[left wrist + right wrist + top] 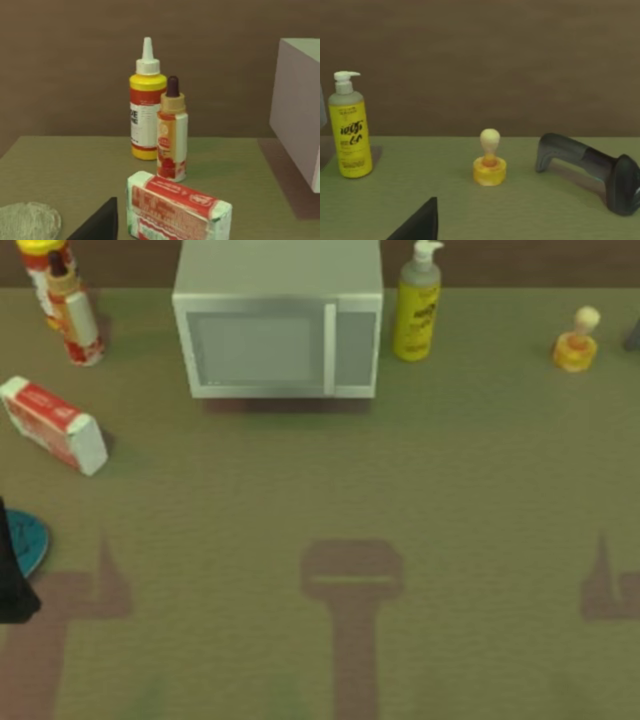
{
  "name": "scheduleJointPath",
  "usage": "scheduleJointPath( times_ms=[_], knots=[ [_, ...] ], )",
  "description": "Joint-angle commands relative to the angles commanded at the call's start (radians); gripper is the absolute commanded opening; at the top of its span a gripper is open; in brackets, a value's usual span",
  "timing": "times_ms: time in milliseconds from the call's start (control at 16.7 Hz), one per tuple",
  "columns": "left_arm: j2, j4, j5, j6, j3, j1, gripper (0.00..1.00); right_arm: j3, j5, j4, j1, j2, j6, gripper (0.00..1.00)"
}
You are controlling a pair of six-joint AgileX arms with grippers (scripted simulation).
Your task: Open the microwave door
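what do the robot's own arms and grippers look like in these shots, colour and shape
Little shows. The left arm is a matte black bulky shape at the top view's left edge. Each wrist view shows one flat black wedge-shaped gripper finger, the left and the right. No cables or markings visible. The right arm is out of the top view.

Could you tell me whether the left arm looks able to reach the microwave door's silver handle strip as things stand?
Probably yes: the vertical silver handle strip on the boxy white-grey microwave faces bare table; the red-and-white carton lies well to the left.
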Motion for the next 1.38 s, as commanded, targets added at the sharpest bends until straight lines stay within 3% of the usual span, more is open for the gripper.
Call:
scheduleJointPath(
  times_ms=[240,540,1380],
  knots=[
    [0.031,-0.012,-0.008,-0.011,0.03,-0.014,1.0,0.0,0.0,0.0,0.0,0.0,0.0,1.0],
    [0.295,-0.107,-0.072,-0.095,0.276,-0.116,1.0,0.0,0.0,0.0,0.0,0.0,0.0,1.0],
    [1.721,-0.5,-0.344,-0.482,1.447,-0.567,1.0,0.0,0.0,0.0,0.0,0.0,0.0,1.0]
  ],
)
